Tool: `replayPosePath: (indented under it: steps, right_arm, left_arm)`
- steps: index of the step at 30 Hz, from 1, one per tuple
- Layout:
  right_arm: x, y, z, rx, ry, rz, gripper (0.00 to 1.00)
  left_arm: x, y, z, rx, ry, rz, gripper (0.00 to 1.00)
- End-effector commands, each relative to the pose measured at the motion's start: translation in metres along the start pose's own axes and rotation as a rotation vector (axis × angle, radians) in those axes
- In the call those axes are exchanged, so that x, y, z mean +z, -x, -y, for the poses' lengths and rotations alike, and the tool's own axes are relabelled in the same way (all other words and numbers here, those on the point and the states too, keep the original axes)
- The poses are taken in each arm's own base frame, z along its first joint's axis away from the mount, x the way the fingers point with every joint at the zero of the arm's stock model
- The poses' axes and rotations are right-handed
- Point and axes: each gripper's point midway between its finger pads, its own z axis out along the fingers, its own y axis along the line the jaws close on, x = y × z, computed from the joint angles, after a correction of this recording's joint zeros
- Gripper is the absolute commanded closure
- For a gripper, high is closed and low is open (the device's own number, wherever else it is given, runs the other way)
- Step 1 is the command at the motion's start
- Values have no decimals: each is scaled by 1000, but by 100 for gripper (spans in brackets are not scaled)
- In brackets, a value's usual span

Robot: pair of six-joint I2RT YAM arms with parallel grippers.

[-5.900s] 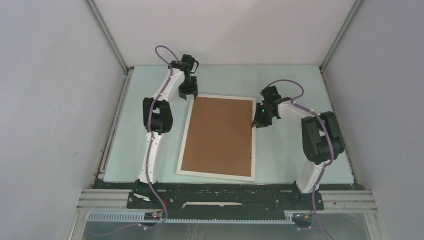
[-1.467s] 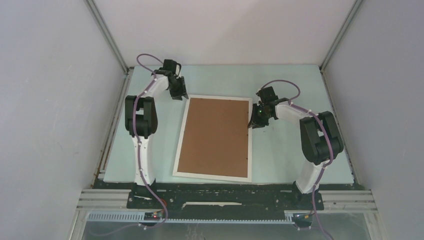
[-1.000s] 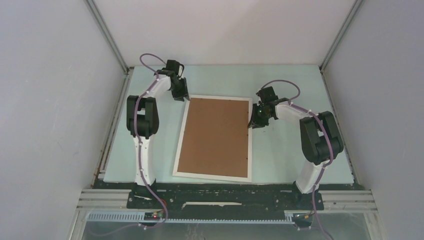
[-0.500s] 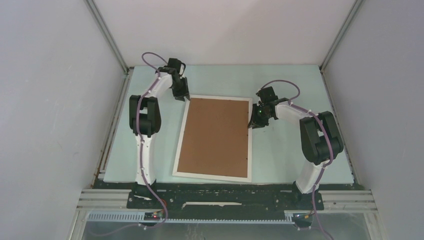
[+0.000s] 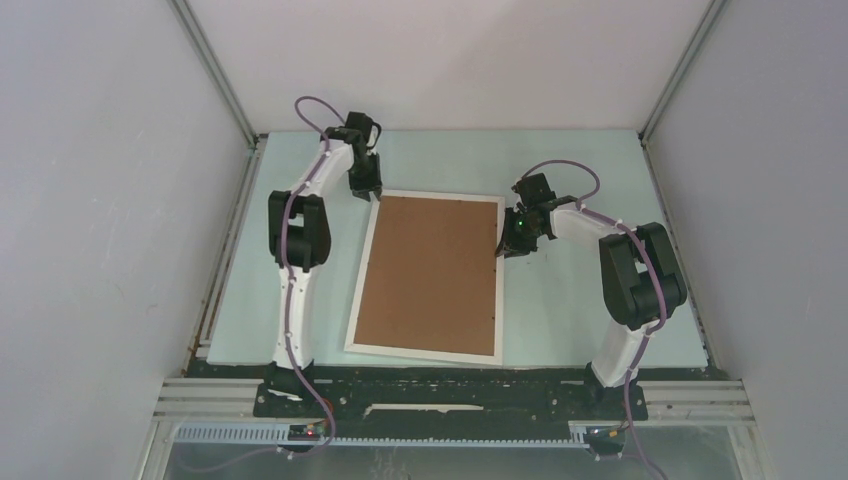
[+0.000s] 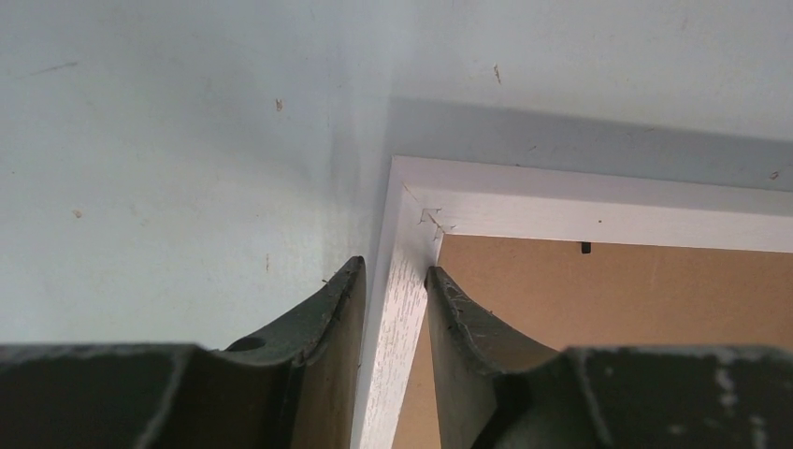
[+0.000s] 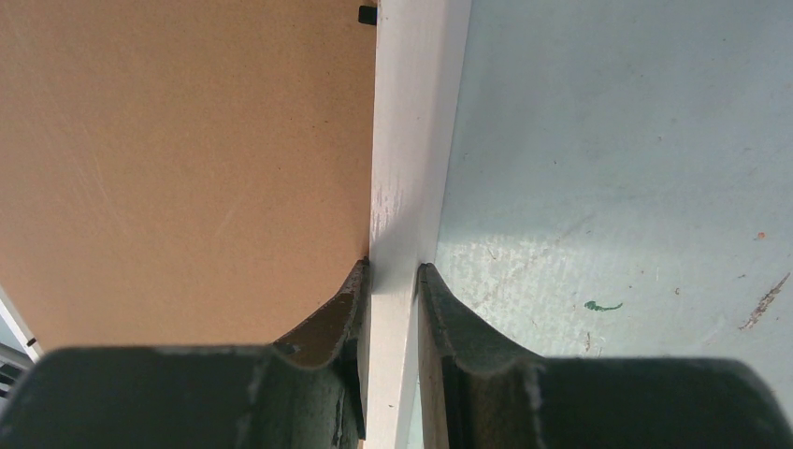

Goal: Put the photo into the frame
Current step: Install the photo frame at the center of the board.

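Frame (image 5: 430,349) rails between both end effectors, table (image 5: 580,300) around.

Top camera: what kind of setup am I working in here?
Most likely an enclosed lab test cell, not a home. Plain grey panels on metal struts wall in a pale green table, and aluminium rail runs along the near edge. The only work item is the frame, lying back-up.
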Motion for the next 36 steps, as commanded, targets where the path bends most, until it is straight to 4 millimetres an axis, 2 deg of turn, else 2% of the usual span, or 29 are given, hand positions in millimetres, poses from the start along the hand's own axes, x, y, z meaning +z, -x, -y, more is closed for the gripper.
replayPosePath:
  steps: [1, 11, 20, 32, 36]
  right_arm:
    - [-2, 3, -22, -38, 82, 11, 74]
    - [-3, 4, -22, -38, 83, 12, 74]
    - [-3, 4, -22, -39, 82, 15, 74]
    - [-4, 5, -22, -41, 79, 18, 74]
    - [-5, 4, -22, -41, 78, 17, 74]
  left_arm:
    - [15, 4, 5, 39, 25, 11, 62]
    - [24, 3, 22, 55, -2, 5, 58]
    - [22, -5, 17, 101, 82, -30, 51]
    - [22, -6, 24, 147, 98, -46, 41]
    - [22, -6, 38, 176, 56, -43, 38]
